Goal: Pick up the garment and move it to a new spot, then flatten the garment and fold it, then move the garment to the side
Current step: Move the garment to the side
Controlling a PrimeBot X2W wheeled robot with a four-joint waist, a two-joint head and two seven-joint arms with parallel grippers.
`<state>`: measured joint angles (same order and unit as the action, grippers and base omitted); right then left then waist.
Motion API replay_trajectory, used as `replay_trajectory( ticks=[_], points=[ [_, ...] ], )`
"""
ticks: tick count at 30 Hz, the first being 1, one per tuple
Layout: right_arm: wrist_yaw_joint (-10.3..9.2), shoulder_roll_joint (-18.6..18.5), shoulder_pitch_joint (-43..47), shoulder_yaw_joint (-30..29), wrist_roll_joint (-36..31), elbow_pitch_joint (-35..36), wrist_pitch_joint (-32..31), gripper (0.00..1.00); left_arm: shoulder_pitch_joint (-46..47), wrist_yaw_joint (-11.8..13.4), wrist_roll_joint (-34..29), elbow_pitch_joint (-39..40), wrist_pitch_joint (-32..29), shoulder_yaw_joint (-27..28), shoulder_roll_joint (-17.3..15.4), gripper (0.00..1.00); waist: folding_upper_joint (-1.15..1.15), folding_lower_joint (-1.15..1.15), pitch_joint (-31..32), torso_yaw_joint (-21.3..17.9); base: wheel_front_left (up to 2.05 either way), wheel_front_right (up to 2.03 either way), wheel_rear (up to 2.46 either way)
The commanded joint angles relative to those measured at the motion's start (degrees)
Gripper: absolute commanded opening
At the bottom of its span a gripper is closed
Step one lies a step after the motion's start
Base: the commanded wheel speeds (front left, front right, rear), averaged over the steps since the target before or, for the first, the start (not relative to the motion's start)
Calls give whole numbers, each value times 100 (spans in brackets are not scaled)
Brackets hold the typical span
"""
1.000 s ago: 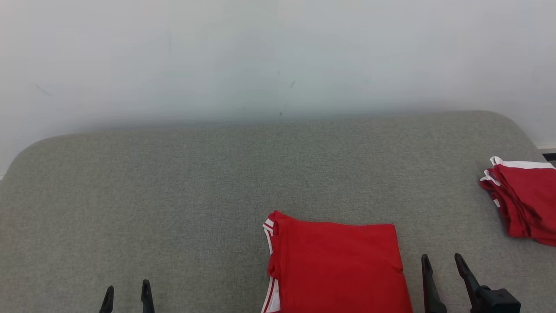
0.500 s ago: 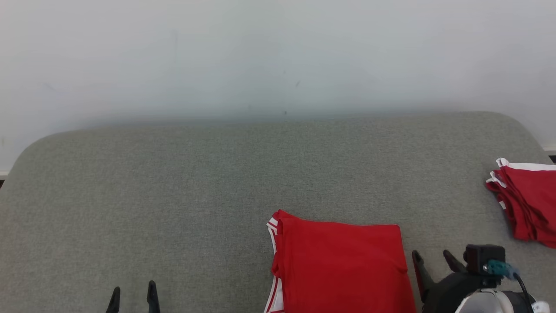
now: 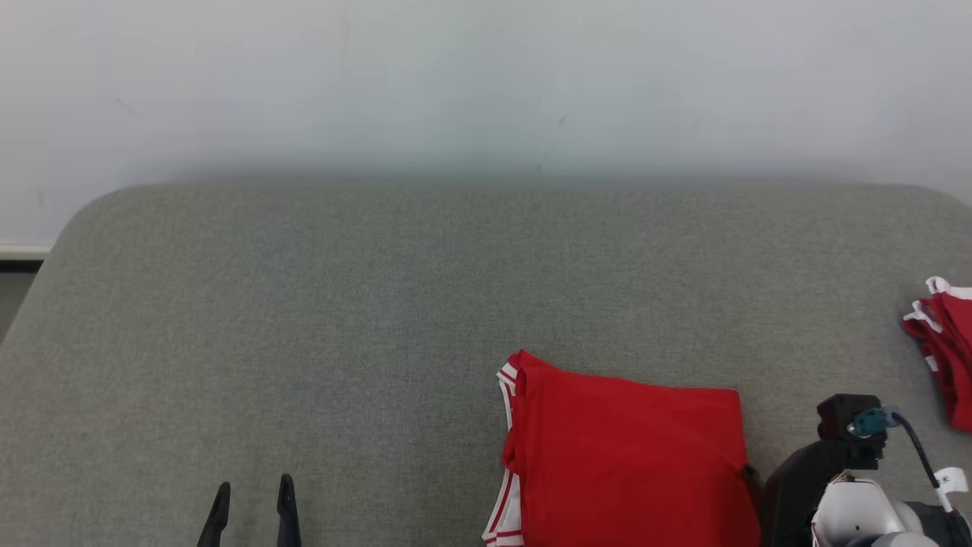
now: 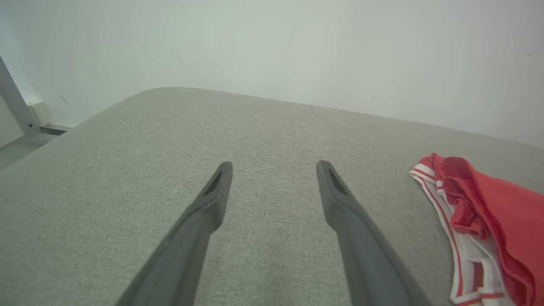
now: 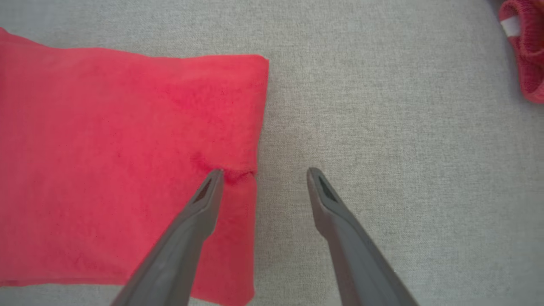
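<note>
Grey woven cushion [image 3: 304, 319], rounded at its far corners, carries the garment [image 3: 630, 463] near its front, right of centre: a flat-folded red knit rectangle, striped white-and-red trim facing the robot's left, plain fold facing right. A red pile [image 3: 945, 349] lies well apart at right. The left gripper [image 3: 253, 513] hangs wide and empty over bare cushion; the right gripper [image 5: 263, 172], also wide, has one fingertip at a crease on the garment's right edge.
</note>
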<state>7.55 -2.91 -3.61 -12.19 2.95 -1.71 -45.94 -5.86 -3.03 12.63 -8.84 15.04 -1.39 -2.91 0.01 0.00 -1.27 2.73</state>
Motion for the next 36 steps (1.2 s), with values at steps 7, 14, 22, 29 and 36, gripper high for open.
replay_trajectory(
  ticks=[7, 14, 22, 29, 36],
  points=[
    [-13, 9, -177, -119, 51, -500, 63, 100, 191, -17, -26, -11, 17, -40, 5, 100, -1, 0, -389, 243, 0, 0, 0],
    [-13, 18, -161, -11, 156, -1015, -33, 100, 242, -22, -31, -31, 17, -38, 5, 100, -1, 0, -445, 236, 0, 0, 0],
    [-6, 21, -496, 378, 90, -1119, 2, 0, 314, -7, 10, -6, 16, -66, 4, 100, -1, 0, -503, 24, 0, 0, 0],
    [-6, -453, -1625, 1008, -12, -1299, -2, 0, 457, 31, 20, 183, 17, 4, 3, 100, -1, 0, -752, -390, 0, 0, 0],
    [-7, -978, -2947, 1241, 158, -1727, -183, 0, 643, -12, -18, 414, 17, 20, 4, 100, -1, 0, -1014, -959, 0, 0, 0]
  ],
)
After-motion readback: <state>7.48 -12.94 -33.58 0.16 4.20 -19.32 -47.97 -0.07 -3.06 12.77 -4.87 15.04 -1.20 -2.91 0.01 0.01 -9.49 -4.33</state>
